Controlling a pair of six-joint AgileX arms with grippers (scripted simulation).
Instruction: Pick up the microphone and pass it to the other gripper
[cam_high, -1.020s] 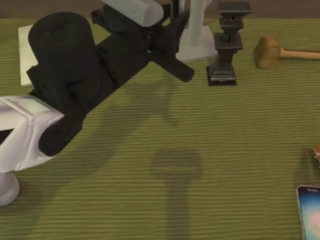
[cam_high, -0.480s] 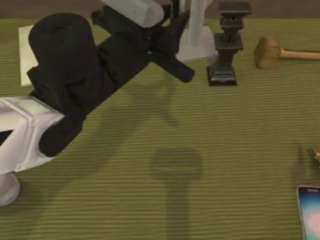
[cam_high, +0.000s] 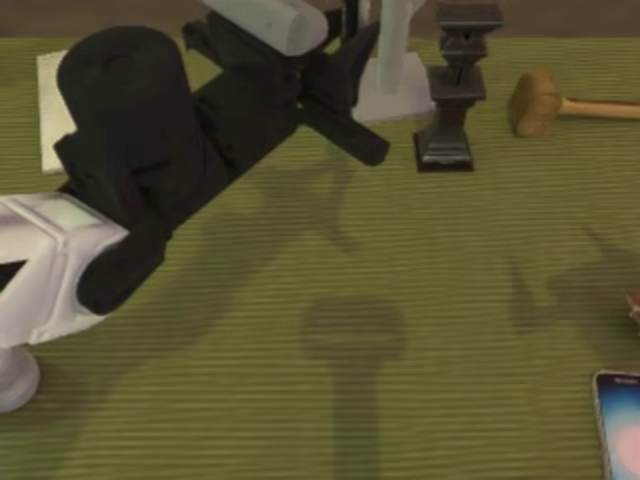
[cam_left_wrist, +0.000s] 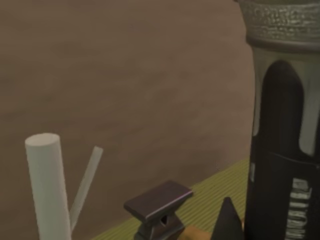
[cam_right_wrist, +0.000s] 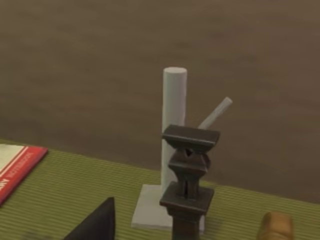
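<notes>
The microphone (cam_left_wrist: 282, 150) stands upright close to the left wrist camera, silver mesh head on top and black handle below. My left gripper (cam_high: 345, 95) is raised over the table's back middle and is shut on the handle; one black fingertip (cam_left_wrist: 227, 222) shows beside it. In the top view the arm's bulk hides the microphone. My right gripper stays outside the top view. Its wrist view shows a single black fingertip (cam_right_wrist: 102, 222) well off to one side, nothing held, facing the table's back.
A dark anvil (cam_high: 455, 90) stands at the back, right of a white post on a base (cam_high: 395, 75). A wooden mallet (cam_high: 540, 100) lies farther right. A white, red-edged notebook sits back left, a phone (cam_high: 620, 425) front right.
A new arm-shaped shadow has spread over the table's right side. My left arm and the microphone have not moved.
</notes>
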